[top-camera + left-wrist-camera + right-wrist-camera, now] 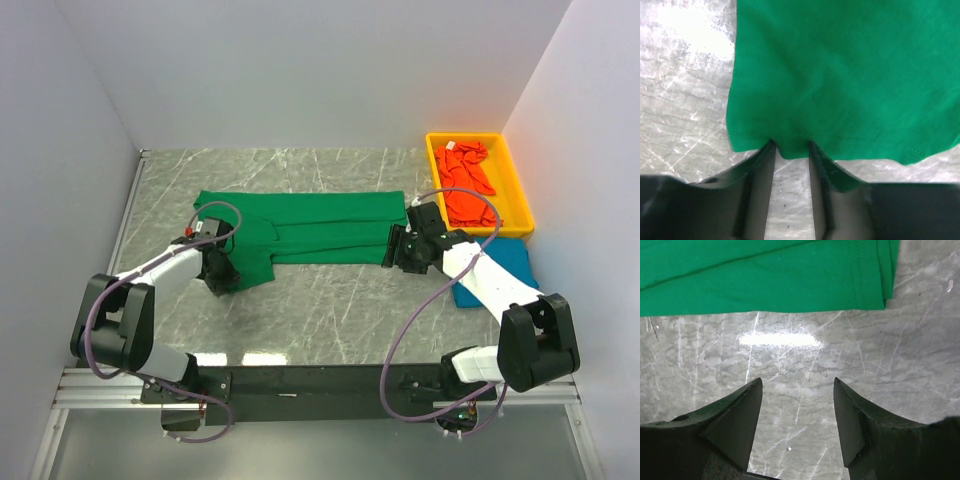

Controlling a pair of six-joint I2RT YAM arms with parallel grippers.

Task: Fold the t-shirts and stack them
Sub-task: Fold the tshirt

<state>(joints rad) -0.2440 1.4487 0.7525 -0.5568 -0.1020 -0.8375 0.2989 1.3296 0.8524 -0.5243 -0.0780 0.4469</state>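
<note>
The green t-shirt [310, 225] lies partly folded in a long strip across the middle of the table. My left gripper [225, 272] sits at its near left corner. In the left wrist view the jaws [791, 145] stand narrowly apart, with the puckered hem of the green shirt [840, 75] pinched between the tips. My right gripper [392, 250] is open and empty just off the shirt's near edge, by its right end, over bare marble [798, 380], with the green cloth [765, 275] ahead of it. The blue t-shirt [515, 262] lies partly under the right arm. The orange-red t-shirt [468, 185] lies crumpled in the bin.
A yellow plastic bin [465, 136] stands at the back right corner. White walls close in the table on the left, back and right. Bare marble [320, 310] runs between the green shirt and the arm bases.
</note>
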